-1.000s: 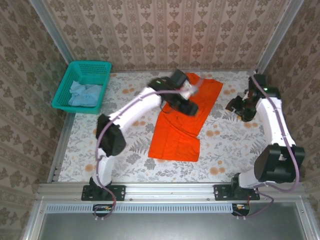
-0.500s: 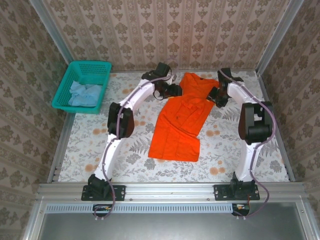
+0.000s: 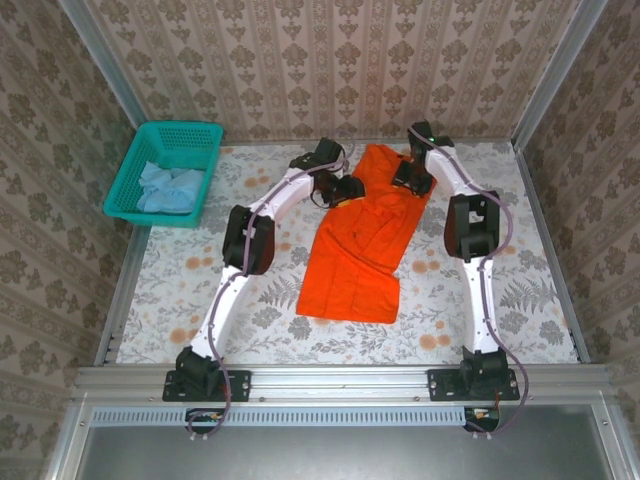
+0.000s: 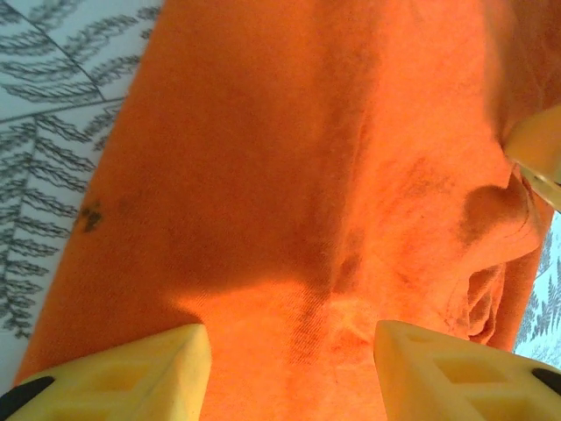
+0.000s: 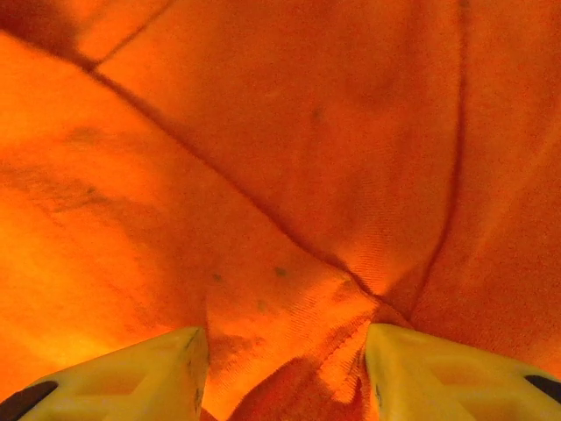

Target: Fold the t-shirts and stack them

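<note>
The orange t-shirt (image 3: 362, 245) lies on the table as a long strip, folded lengthwise, with its collar end at the back. My left gripper (image 3: 346, 188) is at the strip's far left edge and my right gripper (image 3: 411, 178) at its far right edge. In the left wrist view my left gripper (image 4: 289, 338) stands open over flat orange cloth (image 4: 289, 175). In the right wrist view my right gripper (image 5: 285, 338) is open too, and a raised fold of the orange cloth (image 5: 298, 298) sits between its fingers (image 5: 438, 373). The light-blue t-shirt (image 3: 170, 188) lies crumpled in the basket.
A teal mesh basket (image 3: 128, 190) stands at the back left of the patterned table (image 3: 470, 290). Walls close in the table at the back and on both sides. Both arms stretch far out towards the back wall.
The left gripper has come down to the shirt's far left edge. The right arm has swung in from the right side to the shirt's far right edge.
</note>
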